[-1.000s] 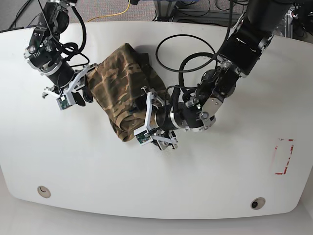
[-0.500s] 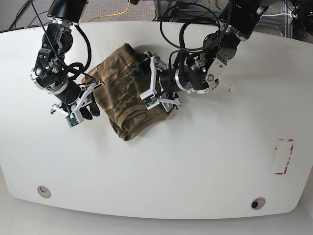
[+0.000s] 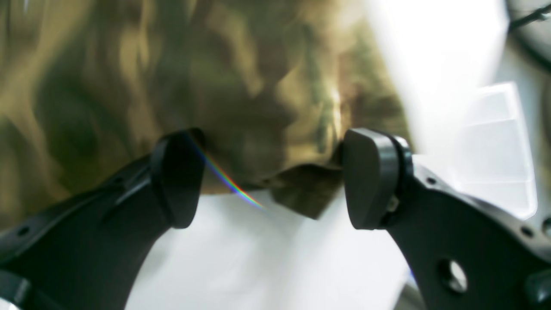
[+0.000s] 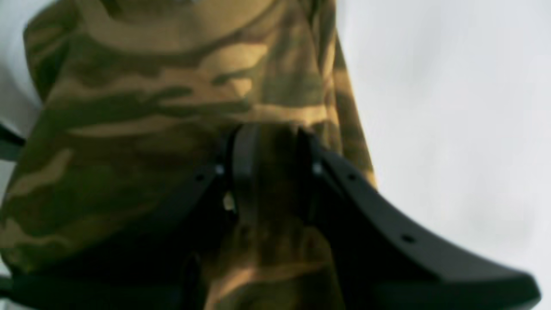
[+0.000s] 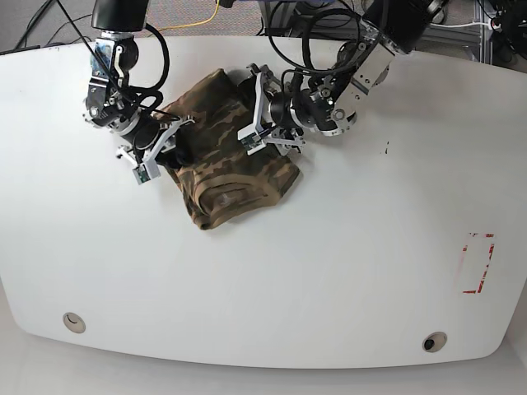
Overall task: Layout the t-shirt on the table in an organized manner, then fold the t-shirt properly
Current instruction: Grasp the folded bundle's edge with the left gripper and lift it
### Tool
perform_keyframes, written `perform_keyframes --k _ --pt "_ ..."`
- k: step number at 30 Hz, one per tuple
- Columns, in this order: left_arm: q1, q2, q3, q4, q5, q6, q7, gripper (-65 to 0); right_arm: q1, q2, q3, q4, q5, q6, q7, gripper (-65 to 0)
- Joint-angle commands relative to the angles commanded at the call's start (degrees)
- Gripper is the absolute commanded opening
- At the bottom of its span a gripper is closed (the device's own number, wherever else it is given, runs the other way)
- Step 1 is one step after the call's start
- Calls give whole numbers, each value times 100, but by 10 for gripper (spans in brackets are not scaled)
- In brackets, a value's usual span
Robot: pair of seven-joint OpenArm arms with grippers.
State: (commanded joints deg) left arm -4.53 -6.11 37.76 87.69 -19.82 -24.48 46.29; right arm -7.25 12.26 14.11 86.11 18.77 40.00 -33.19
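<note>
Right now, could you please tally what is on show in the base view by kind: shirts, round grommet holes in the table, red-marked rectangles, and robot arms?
Camouflage t-shirts: 1
Round grommet holes in the table: 2
Red-marked rectangles: 1
Robot arms: 2
Total: 6

camouflage t-shirt (image 5: pixel 222 152), rumpled, on white table (image 5: pixel 329 280)

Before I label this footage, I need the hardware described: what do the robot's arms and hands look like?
Both arms are dark, jointed assemblies with pale metallic-looking parts and loose black cables looping alongside. The left hand has dark, blunt, rounded fingertips; the right hand has dark, slimmer-looking fingers.
</note>
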Motion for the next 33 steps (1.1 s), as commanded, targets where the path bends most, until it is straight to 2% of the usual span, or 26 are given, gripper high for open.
perform_keyframes --k 5,11,18,20,27,29,33 --pt "-360 -44 88 -369 0 0 -88 -186 -316 0 26 220 26 0 26 -512" --pt "-492 -598 -88 -176 -26 0 -88 -186 -870 -44 18 1011 26 0 9 -512" --pt "-475 -870 -281 352 -26 0 -70 -186 -1064 -53 18 1327 26 0 9 -512" --pt "-466 -923 -299 545 -26 0 70 -186 -1046 -53 26 1336 26 0 9 -512" --pt "-475 -897 -316 1380 -26 0 475 -186 -941 0 176 1662 26 0 -26 -512" --pt "-475 -844 -316 1538 -26 0 475 -186 -905 -9 290 1855 18 0 -167 -512" --pt "-475 -501 -369 1600 -9 18 448 -186 -747 9 659 2400 26 0 -782 -512"
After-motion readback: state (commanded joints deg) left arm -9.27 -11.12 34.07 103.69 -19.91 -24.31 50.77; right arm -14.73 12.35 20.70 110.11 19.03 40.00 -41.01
